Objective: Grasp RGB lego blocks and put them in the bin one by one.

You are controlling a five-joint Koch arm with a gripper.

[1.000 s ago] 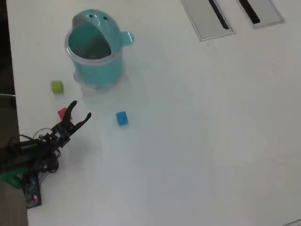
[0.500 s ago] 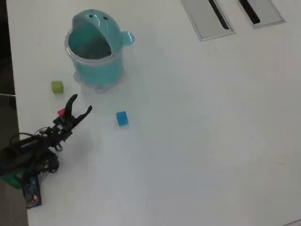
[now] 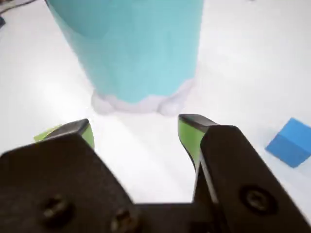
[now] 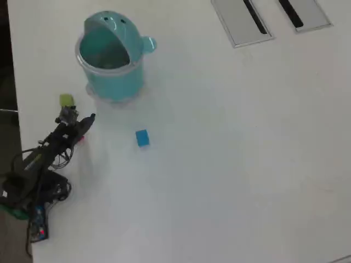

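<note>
The light teal bin (image 4: 112, 60) stands at the upper left of the overhead view and fills the top of the wrist view (image 3: 131, 48). A green block (image 4: 67, 100) lies left of the bin; in the wrist view only a sliver of the green block (image 3: 47, 134) shows past the left jaw. Lower right of the bin rests the blue block (image 4: 142, 137), seen at the right edge of the wrist view (image 3: 290, 142). My gripper (image 4: 80, 115) (image 3: 136, 128) is open over bare table just short of the bin, with nothing between its green pads (image 3: 189, 136). The red block is hidden under the arm.
Two flat grey panels (image 4: 241, 22) (image 4: 304, 13) lie at the top right of the white table (image 4: 230, 153). The arm's base and cables (image 4: 30, 192) sit at the left edge, where the table ends.
The arm has stretched forward, carrying the gripper toward the bin and green block. The red block beside the fingers earlier is now covered by the arm. Green and blue blocks have not moved.
</note>
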